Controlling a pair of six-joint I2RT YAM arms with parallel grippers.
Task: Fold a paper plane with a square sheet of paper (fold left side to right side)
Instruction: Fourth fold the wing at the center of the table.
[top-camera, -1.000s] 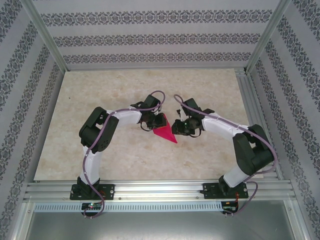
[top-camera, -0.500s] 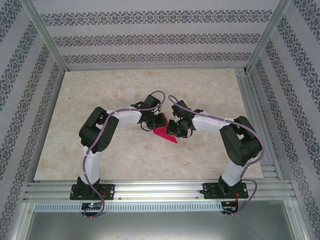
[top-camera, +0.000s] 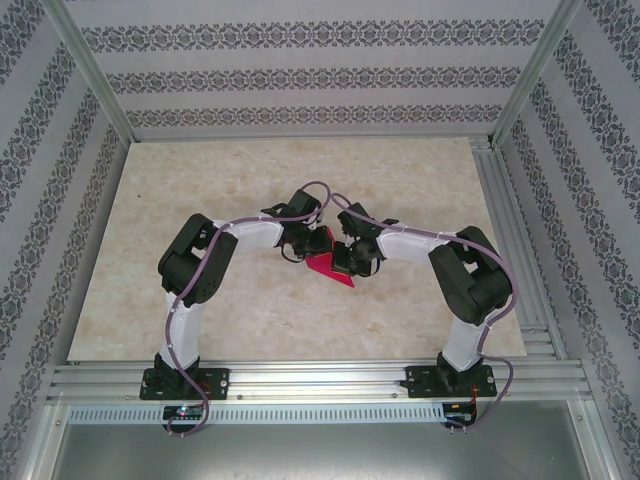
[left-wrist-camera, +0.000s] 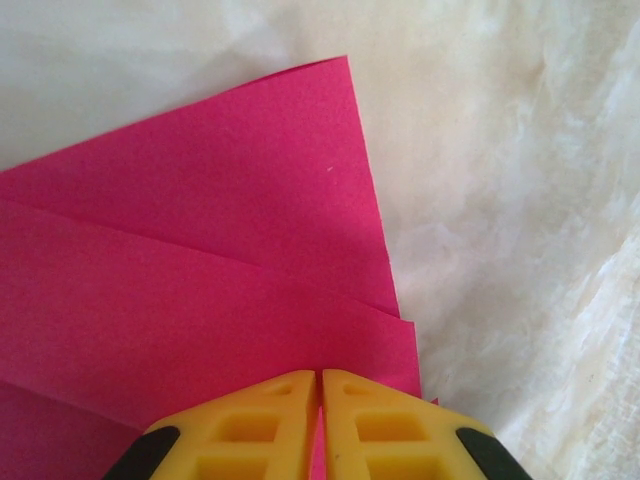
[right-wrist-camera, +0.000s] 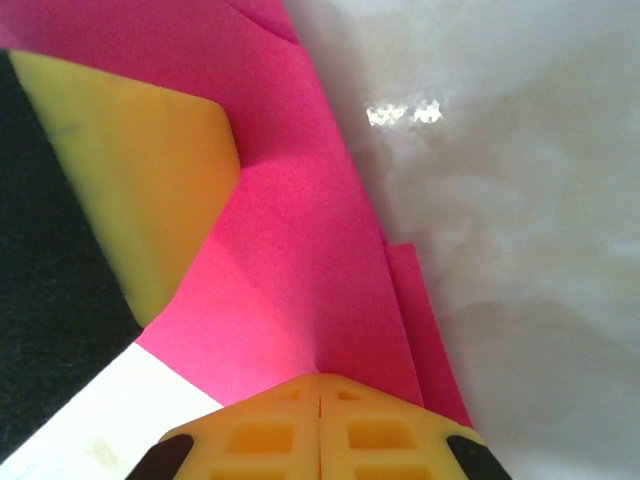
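Both arms bend inward, left tool (left-wrist-camera: 320, 376) and right tool (right-wrist-camera: 320, 379) nearly meeting, the left one's jaws slightly open, the right one's nearly shut.

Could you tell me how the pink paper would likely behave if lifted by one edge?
Probably floppy: the sheet of paper is thin, its folded layers lying slightly apart. Likely light, so a push might slide it across the table.

A beige marbled table (top-camera: 200, 190) is lying under soft, even light. Wallpapered walls (top-camera: 320, 75) with grey floral bands are enclosing it on 3 sides, and aluminium rails (top-camera: 300, 385) are running along its near edge.
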